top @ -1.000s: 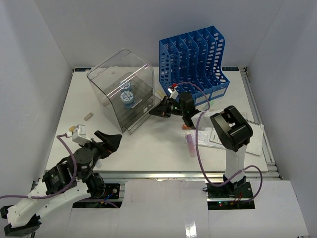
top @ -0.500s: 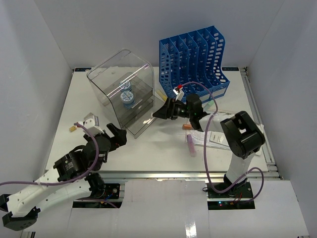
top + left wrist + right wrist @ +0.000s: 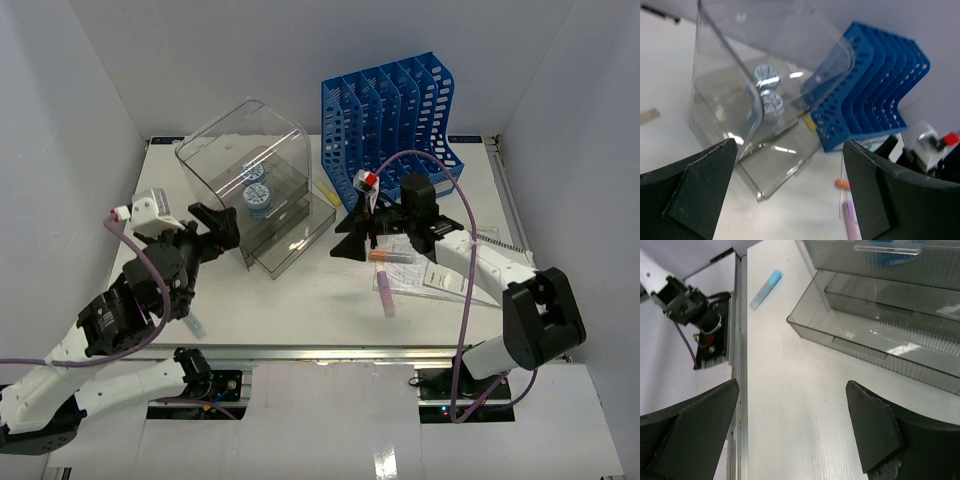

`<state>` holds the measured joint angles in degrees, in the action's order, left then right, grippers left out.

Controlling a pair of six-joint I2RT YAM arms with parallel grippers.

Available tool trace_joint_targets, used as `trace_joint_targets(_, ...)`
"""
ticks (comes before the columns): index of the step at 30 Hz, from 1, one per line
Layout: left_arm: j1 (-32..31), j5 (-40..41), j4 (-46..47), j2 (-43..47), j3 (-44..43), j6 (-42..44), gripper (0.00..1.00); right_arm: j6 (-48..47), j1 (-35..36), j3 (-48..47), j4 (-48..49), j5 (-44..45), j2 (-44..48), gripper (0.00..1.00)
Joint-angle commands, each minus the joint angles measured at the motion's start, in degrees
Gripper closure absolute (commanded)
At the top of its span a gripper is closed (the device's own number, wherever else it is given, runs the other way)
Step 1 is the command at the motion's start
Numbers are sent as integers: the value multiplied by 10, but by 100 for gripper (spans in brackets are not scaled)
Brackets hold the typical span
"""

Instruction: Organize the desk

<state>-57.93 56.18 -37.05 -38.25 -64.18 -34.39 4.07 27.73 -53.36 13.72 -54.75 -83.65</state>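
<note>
The worktop [image 3: 300, 290] fills the walled enclosure under both arms, with loose items scattered on it. The left fingers [image 3: 695, 195] stand wide apart and hold nothing, aimed at the clear drawer box [image 3: 250, 170] just beside them. The right fingers [image 3: 875, 430] are spread wide and empty, hanging near the pulled-out drawer [image 3: 290, 235].

Hazards:
- A forward move of either arm can shove the light box or jam the drawer.
- The blue tube [image 3: 765, 282] lies close to the front rail [image 3: 330, 352]; a left-arm sweep can knock it off.
</note>
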Motion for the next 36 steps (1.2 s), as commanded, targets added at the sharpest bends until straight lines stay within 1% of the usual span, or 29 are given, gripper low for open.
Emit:
trace_joint_targets(1, -2, 50, 169, -31, -96, 223, 2, -196, 0, -15, -182, -57, 64, 6)
trace_joint_targets(3, -15, 64, 234, -30, -117, 273, 2, -247, -1, -28, -238, -87, 77, 5)
trace_joint_targets(4, -34, 81, 252, -32, -130, 301, 2, -274, -2, -37, -275, -86, 80, 5)
trace_joint_targets(6, -69, 132, 351, -32, -138, 409, 2, -316, -2, -39, -320, -78, 92, 5)
trace_joint_targets(8, -167, 194, 530, -15, -94, 564, 2, -327, -5, -26, -325, -59, 101, 5)
trace_joint_targets(9, -215, 203, 675, 4, -63, 684, 4, -333, -6, -17, -325, -55, 105, 5)
trace_joint_targets(10, -259, 205, 804, 24, -43, 789, 9, -337, -9, -11, -325, -54, 107, 5)
trace_joint_targets(11, -304, 207, 910, 44, -28, 877, 14, -341, -12, -4, -325, -55, 109, 5)
trace_joint_targets(12, -344, 208, 937, 60, -26, 917, 16, -346, -16, 2, -324, -57, 112, 4)
trace_joint_targets(14, -362, 207, 871, 57, -30, 904, 16, -348, -23, 7, -324, -59, 111, 4)
trace_joint_targets(15, -362, 206, 874, 46, -34, 916, 15, -349, -26, 11, -324, -60, 110, 4)
trace_joint_targets(16, -362, 197, 949, 22, -38, 972, 14, -349, -30, 13, -324, -62, 109, 4)
trace_joint_targets(17, -362, 182, 1085, -14, -44, 1054, 13, -350, -34, 15, -324, -64, 107, 5)
trace_joint_targets(19, -362, 159, 1254, -77, -79, 1290, 11, -350, -36, 20, -324, -65, 106, 5)
trace_joint_targets(21, -362, 137, 1349, -161, -147, 1406, 9, -351, -39, 21, -323, -64, 104, 5)
trace_joint_targets(22, -362, 127, 1363, -209, -186, 1434, 8, -352, -41, 21, -323, -64, 101, 5)
trace_joint_targets(23, -362, 121, 1365, -235, -207, 1472, 7, -352, -42, 21, -323, -64, 99, 5)
trace_joint_targets(25, -362, 97, 1382, -307, -276, 1533, 4, -352, -44, 20, -323, -66, 96, 5)
trace_joint_targets(28, -362, 59, 1386, -385, -395, 1577, 2, -352, -48, 22, -322, -65, 100, 5)
trace_joint_targets(30, -362, 54, 1336, -380, -426, 1542, 2, -355, -50, 25, -322, -65, 107, 4)
trace_joint_targets(33, -362, 60, 1184, -342, -425, 1407, 2, -358, -53, 28, -320, -65, 113, 4)
trace_joint_targets(35, -362, 59, 1158, -344, -425, 1399, 2, -358, -54, 26, -319, -66, 110, 4)
trace_joint_targets(36, -362, 57, 1161, -352, -429, 1409, 2, -357, -56, 26, -320, -67, 108, 4)
